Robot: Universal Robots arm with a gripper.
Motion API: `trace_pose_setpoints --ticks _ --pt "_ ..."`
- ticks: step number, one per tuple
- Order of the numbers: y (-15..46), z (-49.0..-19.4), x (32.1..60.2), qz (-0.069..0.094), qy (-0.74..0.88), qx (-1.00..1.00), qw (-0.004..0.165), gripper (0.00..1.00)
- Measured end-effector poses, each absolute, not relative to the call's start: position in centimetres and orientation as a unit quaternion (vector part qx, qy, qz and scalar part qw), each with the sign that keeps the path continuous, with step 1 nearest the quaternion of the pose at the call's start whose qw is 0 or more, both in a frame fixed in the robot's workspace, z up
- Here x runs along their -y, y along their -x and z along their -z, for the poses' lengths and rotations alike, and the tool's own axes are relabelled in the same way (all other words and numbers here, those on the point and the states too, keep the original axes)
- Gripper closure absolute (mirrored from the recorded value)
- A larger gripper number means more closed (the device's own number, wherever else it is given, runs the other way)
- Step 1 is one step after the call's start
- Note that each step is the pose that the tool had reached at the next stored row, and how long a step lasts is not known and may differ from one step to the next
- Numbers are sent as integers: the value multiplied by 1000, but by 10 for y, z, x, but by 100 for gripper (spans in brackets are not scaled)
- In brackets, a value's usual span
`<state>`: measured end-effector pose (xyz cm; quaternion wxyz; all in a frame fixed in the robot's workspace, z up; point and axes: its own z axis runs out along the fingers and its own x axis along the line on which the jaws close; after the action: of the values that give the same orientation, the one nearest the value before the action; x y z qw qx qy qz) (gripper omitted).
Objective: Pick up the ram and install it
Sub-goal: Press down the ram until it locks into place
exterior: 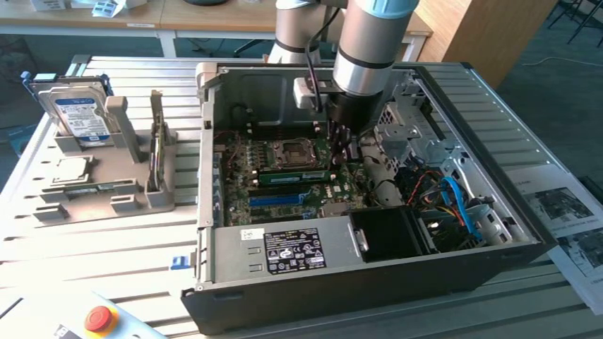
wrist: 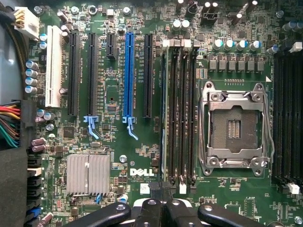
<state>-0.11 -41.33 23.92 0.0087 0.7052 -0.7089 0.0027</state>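
White DELL logo [wrist: 142,172] on green motherboard [wrist: 111,90], other labels illegible

From farther off, my exterior camera looks down aslant into the computer case [exterior: 377,293]; my wrist camera, past my claw [wrist: 161,198], squarely faces the motherboard [wrist: 111,94] both share, close

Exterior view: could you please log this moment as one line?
gripper: shut | over: black memory slots | long green ram stick: standing in slot | second green stick: in grey holder

- A silver hard drive [exterior: 80,116] is standing upright in a grey holder [exterior: 127,134].
- A square processor chip [exterior: 70,169] is lying flat beside it.
- Blue cables [exterior: 462,205] are curling inside the open computer case [exterior: 377,289].
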Motion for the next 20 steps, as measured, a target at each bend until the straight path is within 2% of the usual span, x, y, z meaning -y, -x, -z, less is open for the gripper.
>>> trace_pose_setpoints --ticks 20 --pt "1 -237 405 -3 -705 709 9 90"
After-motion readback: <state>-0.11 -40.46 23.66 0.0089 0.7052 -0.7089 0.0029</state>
